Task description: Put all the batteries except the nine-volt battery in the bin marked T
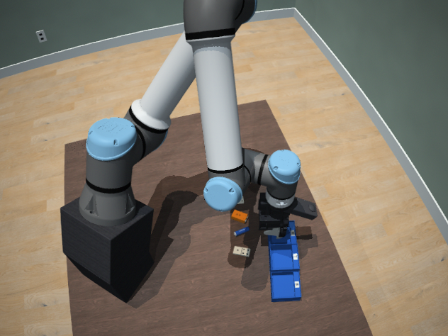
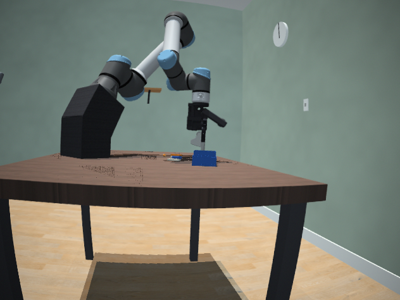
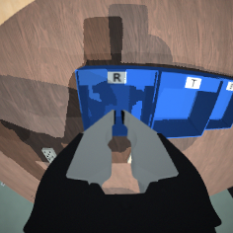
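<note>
My gripper is shut, and I see nothing between its fingers. It hangs just above the near edge of the bin marked R, the far end of a row of blue bins. The gripper also shows in the exterior view and in the wrist view. The bin marked T is the middle one, to the right in the wrist view, and looks empty. A blue cylindrical battery lies on the table left of the bins. An orange nine-volt battery lies behind it.
A white domino lies in front of the blue battery and also shows in the wrist view. A third blue bin is nearest the table's front. All three bins stand upright. The arm's black base stands at the left.
</note>
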### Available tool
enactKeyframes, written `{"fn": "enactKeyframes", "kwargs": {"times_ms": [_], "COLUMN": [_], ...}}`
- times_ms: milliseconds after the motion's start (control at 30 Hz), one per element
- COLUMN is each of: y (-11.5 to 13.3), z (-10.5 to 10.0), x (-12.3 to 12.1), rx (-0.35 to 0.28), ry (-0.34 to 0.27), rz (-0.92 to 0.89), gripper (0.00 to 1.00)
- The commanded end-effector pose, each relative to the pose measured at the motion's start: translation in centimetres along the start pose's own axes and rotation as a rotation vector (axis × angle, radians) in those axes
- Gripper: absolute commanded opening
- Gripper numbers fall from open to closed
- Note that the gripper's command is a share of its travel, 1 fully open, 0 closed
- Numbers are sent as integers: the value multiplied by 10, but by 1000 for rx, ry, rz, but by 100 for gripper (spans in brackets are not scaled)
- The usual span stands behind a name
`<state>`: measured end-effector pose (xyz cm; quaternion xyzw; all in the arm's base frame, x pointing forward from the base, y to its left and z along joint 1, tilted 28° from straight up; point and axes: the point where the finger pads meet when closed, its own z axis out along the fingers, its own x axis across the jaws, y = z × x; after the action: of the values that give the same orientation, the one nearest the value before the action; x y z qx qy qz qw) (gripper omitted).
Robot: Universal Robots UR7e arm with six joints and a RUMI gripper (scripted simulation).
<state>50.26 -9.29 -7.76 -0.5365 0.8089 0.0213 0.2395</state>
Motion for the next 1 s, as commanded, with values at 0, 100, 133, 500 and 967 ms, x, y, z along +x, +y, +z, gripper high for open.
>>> {"fn": "enactKeyframes", "kwargs": {"times_ms": [0, 100, 133, 500, 967], "y": [0, 0, 0, 0, 0], "z": [-4, -8, -8, -21, -53], "x": [0, 0, 0, 0, 0], "rx": [1, 1, 1, 1, 1], "ry": [0, 0, 0, 0, 0], "rz": [0, 0, 0, 0, 0], "gripper": [4, 4, 4, 4, 4]}}
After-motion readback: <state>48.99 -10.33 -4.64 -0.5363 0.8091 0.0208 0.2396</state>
